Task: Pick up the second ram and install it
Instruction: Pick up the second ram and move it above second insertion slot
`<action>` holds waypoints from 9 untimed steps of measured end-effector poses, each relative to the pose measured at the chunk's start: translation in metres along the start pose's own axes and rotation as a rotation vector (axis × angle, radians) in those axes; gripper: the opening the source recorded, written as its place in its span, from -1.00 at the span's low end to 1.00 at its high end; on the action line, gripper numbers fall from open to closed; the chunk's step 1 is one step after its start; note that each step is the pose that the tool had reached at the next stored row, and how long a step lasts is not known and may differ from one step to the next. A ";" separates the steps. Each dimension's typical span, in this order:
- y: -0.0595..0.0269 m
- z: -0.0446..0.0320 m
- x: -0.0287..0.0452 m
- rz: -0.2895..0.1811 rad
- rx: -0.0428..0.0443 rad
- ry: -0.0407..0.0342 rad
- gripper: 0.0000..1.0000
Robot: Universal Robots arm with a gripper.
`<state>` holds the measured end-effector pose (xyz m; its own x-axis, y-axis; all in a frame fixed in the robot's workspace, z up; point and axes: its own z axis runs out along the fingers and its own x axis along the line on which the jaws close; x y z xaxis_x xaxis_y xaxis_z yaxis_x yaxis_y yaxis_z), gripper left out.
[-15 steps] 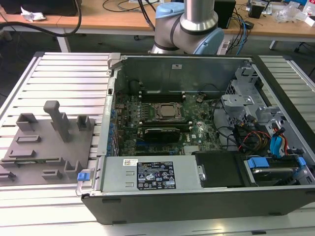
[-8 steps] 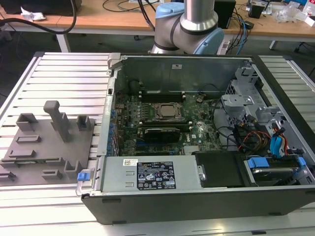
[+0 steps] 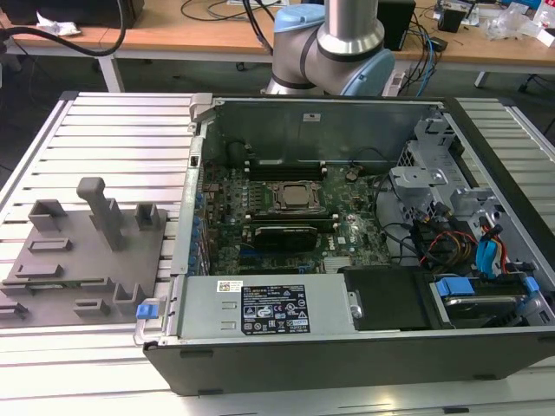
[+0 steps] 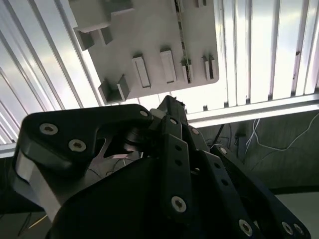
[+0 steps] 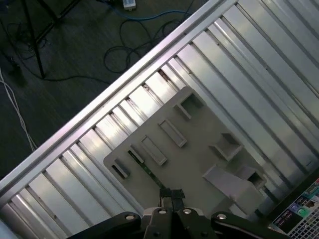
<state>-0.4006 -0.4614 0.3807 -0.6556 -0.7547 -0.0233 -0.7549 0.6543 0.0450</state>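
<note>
gripper (image 5: 172, 194), closed and empty, hovers over the grey fixture (image 5: 199, 144), whose slots hold the second ram (image 5: 146, 168) on edge, likely for easy grasping.

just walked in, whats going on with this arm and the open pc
The robot arm's gripper hangs above the grey fixture plate, which lies on the slatted table beside the open computer case. A thin green strip, apparently the second ram, stands on edge in a slot of that plate. The gripper is closest to this strip but well above it, with its jaws together and nothing held. The ram has not yet been picked up.
</note>
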 end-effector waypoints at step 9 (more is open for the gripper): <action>0.0000 0.0000 0.0000 -0.142 -0.0033 0.0064 -0.79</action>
<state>-0.4006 -0.4614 0.3807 -0.5419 -0.8401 -0.0233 -0.8401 0.5406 0.0450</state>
